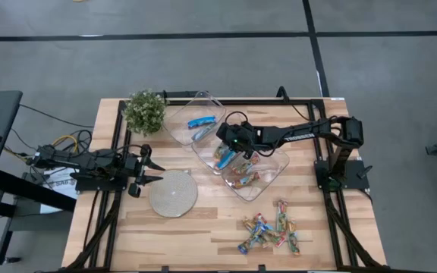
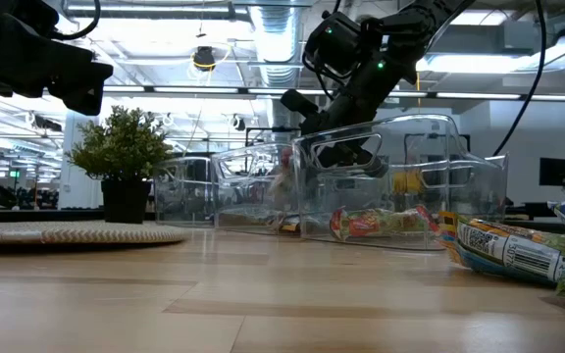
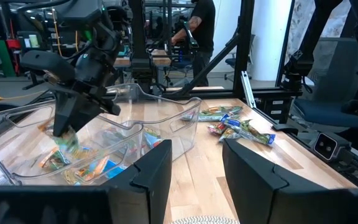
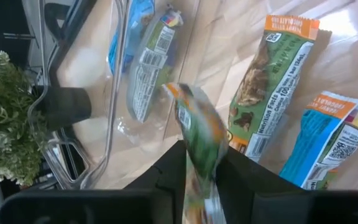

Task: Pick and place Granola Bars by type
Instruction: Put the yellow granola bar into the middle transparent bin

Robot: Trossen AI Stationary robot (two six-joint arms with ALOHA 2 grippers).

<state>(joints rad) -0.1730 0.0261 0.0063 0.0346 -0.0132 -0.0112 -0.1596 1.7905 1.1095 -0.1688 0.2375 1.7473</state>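
- Light wooden table [image 1: 203, 227]: bare boards lie between the round grey woven disc [image 1: 173, 193] and the front edge; the small potted green plant [image 1: 144, 111] stands near the far-left corner.
- Three clear plastic trays: the far tray [image 1: 174, 125] holds blue-wrapped bars [image 1: 200, 121]; the near tray [image 1: 275, 171] holds multicoloured foil bars [image 1: 243, 179].
- Right gripper [image 1: 232, 153]: poised over the middle tray, fingers clamped on a green-and-orange foil granola bar [image 4: 199, 140] that hangs between them above the tray floor.
- Loose pile of multicoloured granola bars [image 1: 268, 231]: on the table near the front-right edge, well apart from that gripper.
- Left gripper [image 1: 144, 172]: fingers spread, empty, just beside the disc.
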